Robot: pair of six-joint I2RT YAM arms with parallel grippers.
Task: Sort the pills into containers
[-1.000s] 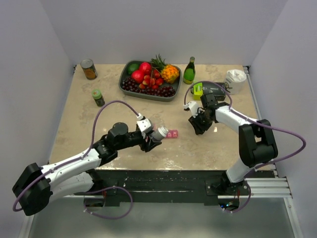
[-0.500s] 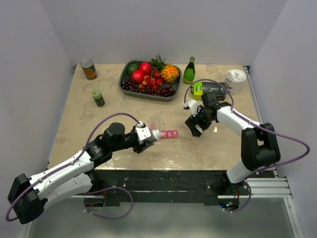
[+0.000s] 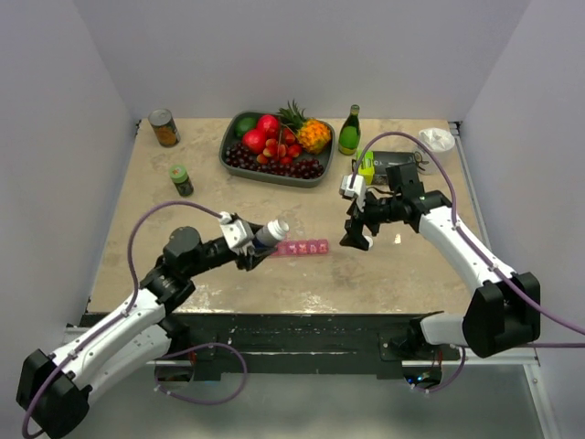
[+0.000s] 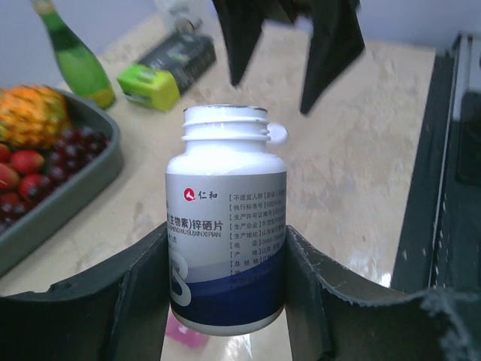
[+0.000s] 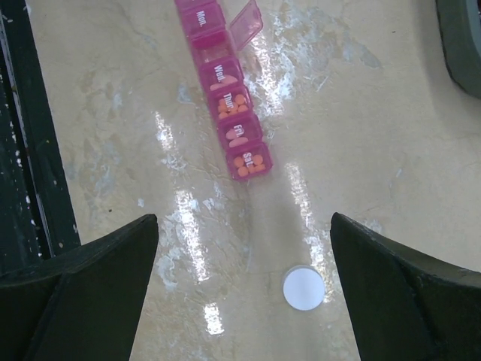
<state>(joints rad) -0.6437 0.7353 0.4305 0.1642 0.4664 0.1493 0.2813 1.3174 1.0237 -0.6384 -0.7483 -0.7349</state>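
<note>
Bearing "Mon.", "Fri.", "Sat.": pink containers (image 5: 228,94)

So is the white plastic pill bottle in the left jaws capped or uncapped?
Uncapped. The white plastic pill bottle shows a bare threaded neck and open mouth, with no cap on it.

Fruit tray (image 3: 224,155), green bottle (image 3: 349,131), tin can (image 3: 164,127)

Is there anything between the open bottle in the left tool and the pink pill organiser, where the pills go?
Nothing visible. The bottle in the left tool is beside the left end of the organiser, where one lid stands open. The right tool hangs open past the other end.
</note>
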